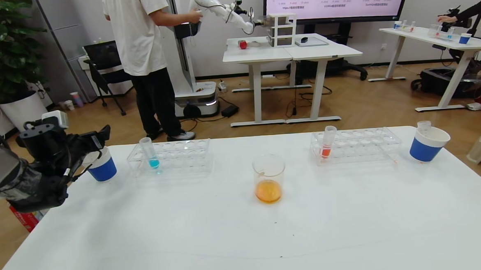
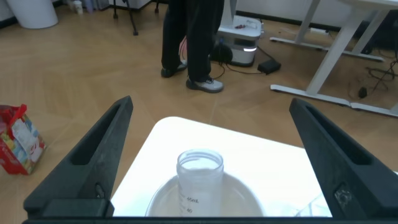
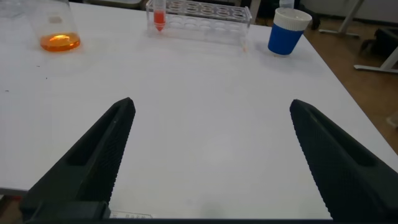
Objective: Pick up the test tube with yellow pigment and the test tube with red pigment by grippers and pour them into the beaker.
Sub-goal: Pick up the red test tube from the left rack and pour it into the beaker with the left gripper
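The beaker (image 1: 269, 178) stands mid-table with orange liquid in its bottom; it also shows far off as the beaker (image 3: 59, 31). A test tube with red pigment (image 1: 326, 143) stands in the right rack (image 1: 356, 145). No test tube with yellow pigment is in view. My left gripper (image 1: 95, 148) is open just above the left blue cup (image 1: 102, 167). Between its spread fingers a clear tube (image 2: 199, 177) with no liquid showing stands free in that cup (image 2: 249, 196). My right gripper (image 3: 211, 106) is open over bare table, out of the head view.
The left rack (image 1: 171, 155) holds a tube of blue liquid (image 1: 151, 154). A second blue cup (image 1: 428, 143) with a clear tube in it stands at the right end. The table's left edge lies close to my left arm. A person and desks stand beyond.
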You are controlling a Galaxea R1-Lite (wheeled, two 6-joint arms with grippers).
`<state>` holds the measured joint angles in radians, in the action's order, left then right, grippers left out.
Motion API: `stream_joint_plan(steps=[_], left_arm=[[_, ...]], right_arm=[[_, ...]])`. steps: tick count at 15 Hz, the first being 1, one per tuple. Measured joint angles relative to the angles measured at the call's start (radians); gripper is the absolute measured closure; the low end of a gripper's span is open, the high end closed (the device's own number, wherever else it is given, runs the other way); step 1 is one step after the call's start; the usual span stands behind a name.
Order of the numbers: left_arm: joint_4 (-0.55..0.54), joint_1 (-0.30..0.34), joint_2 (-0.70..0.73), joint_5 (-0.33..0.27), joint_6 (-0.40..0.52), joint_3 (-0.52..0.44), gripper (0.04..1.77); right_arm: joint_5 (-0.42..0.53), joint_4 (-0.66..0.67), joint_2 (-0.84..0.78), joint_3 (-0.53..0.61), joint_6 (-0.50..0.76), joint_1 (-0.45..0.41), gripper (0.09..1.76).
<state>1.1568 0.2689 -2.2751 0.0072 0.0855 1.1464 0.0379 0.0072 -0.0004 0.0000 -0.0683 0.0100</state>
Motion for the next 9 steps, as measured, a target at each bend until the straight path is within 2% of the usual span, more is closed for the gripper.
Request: stream_joint_plan(steps=[2, 4, 8, 9], left_arm=[[-0.029, -0.055, 0.045, 0.003, 0.003, 0.013, 0.06], [-0.078, -0.141, 0.094, 0.014, 0.004, 0.026, 0.06], [-0.182, -0.341, 0.155, 0.138, -0.002, 0.113, 0.06], [-0.204, -0.38, 0.167, 0.15, -0.004, 0.133, 0.06]], right_arm=[[0.0, 0.0, 0.0, 0.0, 0.0, 0.0, 0.11], [0.0, 0.0, 0.0, 0.0, 0.0, 0.0, 0.11], [0.0, 0.0, 0.0, 0.0, 0.0, 0.0, 0.11], [0.0, 0.0, 0.0, 0.0, 0.0, 0.0, 0.11]])
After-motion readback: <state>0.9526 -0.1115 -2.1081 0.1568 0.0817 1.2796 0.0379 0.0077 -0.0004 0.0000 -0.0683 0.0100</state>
